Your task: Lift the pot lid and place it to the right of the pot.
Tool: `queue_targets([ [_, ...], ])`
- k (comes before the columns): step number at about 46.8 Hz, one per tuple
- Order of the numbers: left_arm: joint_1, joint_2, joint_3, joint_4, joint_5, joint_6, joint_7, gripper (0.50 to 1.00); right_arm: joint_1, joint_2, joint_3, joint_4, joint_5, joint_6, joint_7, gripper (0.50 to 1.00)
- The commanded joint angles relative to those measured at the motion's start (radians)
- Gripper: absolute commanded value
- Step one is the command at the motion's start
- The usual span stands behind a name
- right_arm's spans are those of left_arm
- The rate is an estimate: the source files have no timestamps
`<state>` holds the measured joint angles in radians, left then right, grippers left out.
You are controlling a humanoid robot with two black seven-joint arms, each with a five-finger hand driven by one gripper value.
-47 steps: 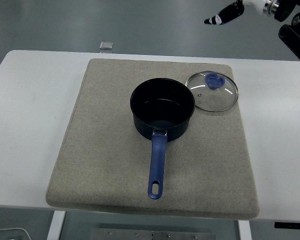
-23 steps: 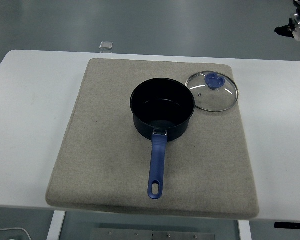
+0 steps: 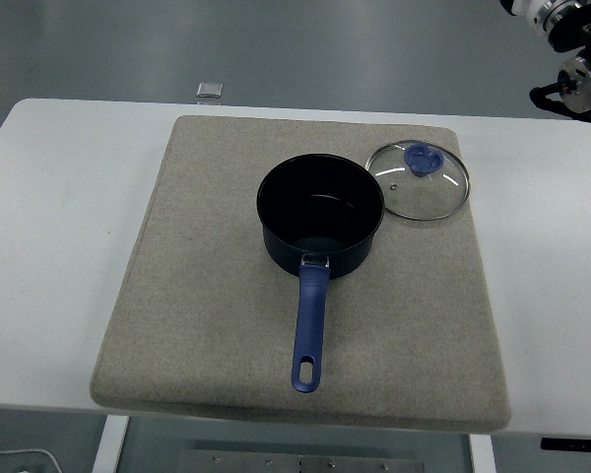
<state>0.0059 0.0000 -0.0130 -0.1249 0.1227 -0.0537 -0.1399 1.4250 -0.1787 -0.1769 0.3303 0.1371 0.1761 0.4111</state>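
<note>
1. You have the pot (image 3: 320,219) open on the grey mat (image 3: 207,296), its blue handle (image 3: 310,330) pointing toward the table's near edge.
2. The glass lid (image 3: 418,181) lies flat on the mat, knob up, just right of the pot and slightly behind it, its rim near or touching the pot's. Judged from that, the placement looks done.
3. Knob-up leaves it easy to pick up again.
4. Your right arm (image 3: 569,69) shows only at the top right corner, well apart from the lid; whether its fingers are released or clenched, you cannot tell.
5. Left arm is out of sight.
6. A small grey object (image 3: 209,90) sits at the white table's (image 3: 59,197) far edge.
</note>
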Motion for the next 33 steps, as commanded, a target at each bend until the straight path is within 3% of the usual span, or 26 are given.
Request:
queue_targets([
  [1, 0.000, 0.000, 0.001, 0.001, 0.000, 0.000, 0.000, 1.000, -0.023, 0.001, 0.010, -0.002, 0.003, 0.026, 0.000, 0.899],
  [9, 0.000, 0.000, 0.001, -0.001, 0.000, 0.000, 0.000, 1.000, -0.043, 0.015, 0.043, -0.002, 0.084, 0.052, 0.000, 0.899],
  [16, 0.000, 0.000, 0.001, 0.001, 0.000, 0.000, -0.001, 1.000, -0.055, 0.016, 0.056, -0.002, 0.156, 0.042, -0.054, 0.899],
  [33, 0.000, 0.000, 0.001, 0.001, 0.000, 0.000, 0.000, 1.000, -0.152, 0.056, 0.056, -0.002, 0.274, 0.043, -0.064, 0.899],
])
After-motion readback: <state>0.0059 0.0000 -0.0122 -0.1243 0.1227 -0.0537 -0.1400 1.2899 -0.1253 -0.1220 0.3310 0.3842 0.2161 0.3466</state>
